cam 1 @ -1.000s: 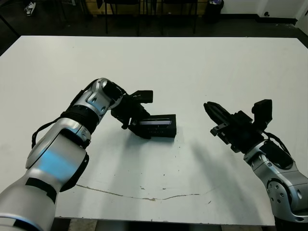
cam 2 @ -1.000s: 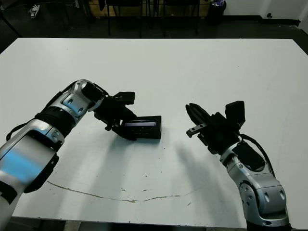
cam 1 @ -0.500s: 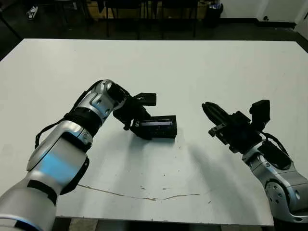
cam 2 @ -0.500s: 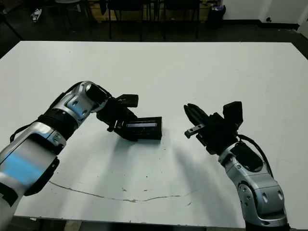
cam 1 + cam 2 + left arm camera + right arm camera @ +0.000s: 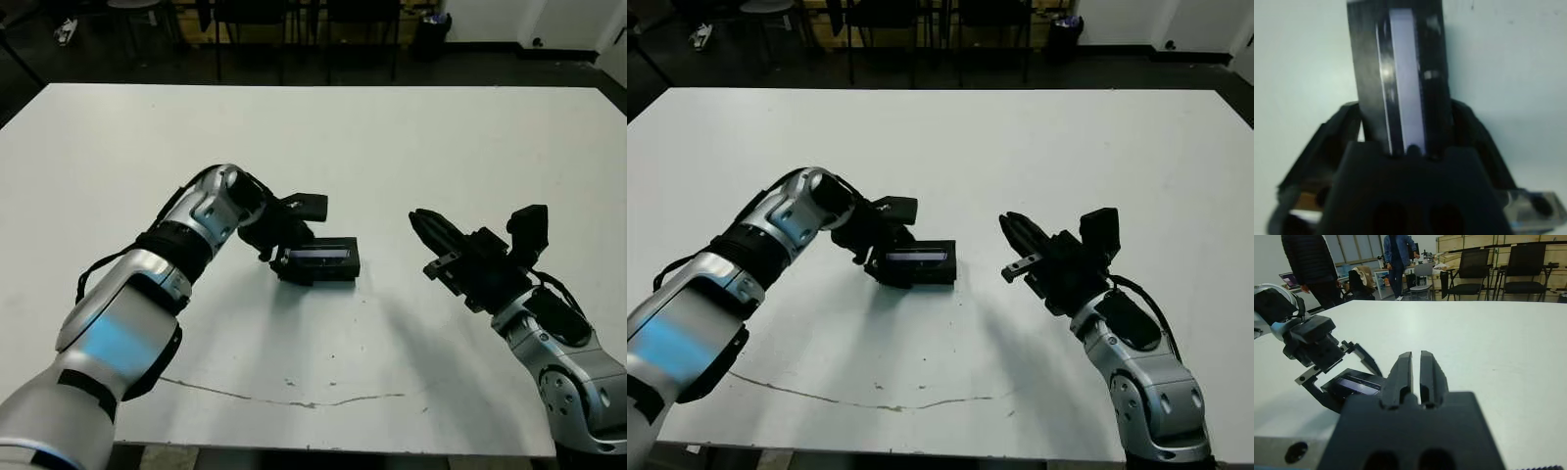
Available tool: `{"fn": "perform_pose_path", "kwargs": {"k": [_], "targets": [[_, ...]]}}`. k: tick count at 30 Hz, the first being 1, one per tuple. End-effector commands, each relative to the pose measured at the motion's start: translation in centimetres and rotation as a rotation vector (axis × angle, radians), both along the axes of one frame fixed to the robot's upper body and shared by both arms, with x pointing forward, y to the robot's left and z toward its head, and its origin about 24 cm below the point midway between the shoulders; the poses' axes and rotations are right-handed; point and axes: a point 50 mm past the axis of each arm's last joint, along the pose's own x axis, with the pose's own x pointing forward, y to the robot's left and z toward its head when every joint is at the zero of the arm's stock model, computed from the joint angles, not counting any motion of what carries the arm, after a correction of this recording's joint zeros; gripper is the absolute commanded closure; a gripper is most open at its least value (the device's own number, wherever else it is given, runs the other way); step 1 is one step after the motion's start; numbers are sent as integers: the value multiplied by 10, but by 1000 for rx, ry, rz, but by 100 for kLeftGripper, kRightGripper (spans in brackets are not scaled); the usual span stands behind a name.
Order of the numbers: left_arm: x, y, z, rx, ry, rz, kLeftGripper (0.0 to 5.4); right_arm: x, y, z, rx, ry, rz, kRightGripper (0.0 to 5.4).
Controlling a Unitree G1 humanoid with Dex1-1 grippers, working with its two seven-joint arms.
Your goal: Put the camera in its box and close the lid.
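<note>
Nearest the robot, a thin dark crack line (image 5: 294, 392) crosses the white table (image 5: 441, 147) in front of the box. To the right of the box and well apart from it, the right gripper (image 5: 1024, 245) hovers above the table; the right wrist view shows its two black fingers (image 5: 1411, 374) pressed together and holding nothing. The box (image 5: 318, 262) lies flat near the table's middle with the lid (image 5: 1400, 73) seated on top, its glossy strip reflecting pale light. The camera is not visible in any view and is judged to be inside the box, though this cannot be confirmed. At the left end of the box, the left gripper (image 5: 294, 235) reaches in; in the left wrist view its fingers (image 5: 1327, 142) are spread to either side of the box's end, and whether they press on it cannot be told. Judged step: seating the lid and letting go. To do this well, the left gripper should keep the lid square to the box, press evenly so no corner rides up, then draw straight back from the box without dragging it. Beyond the table's far edge stand chairs (image 5: 1484, 269) and two people (image 5: 1308, 264).
</note>
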Motion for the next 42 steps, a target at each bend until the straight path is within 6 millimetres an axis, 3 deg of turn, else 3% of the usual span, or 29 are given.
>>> {"fn": "perform_pose_path", "kwargs": {"k": [1, 5, 17, 25, 36, 42], "targets": [[-29, 14, -63, 133, 106, 5, 69, -1, -2, -5, 0, 34, 0, 540], [-29, 15, -59, 111, 73, -43, 2, -1, -2, -6, -5, 24, 5, 540], [-24, 37, -54, 54, 162, 56, 1, -1, -3, -6, -11, 21, 0, 540], [-24, 66, -36, -108, 114, 125, 1, 0, -4, -5, -17, 25, -2, 540], [-37, 109, -18, -180, 81, 251, 1, 1, -4, -4, -23, 21, -1, 540], [-49, 143, -12, -188, 57, 356, 1, 1, -4, -5, -24, 18, -2, 540]]}}
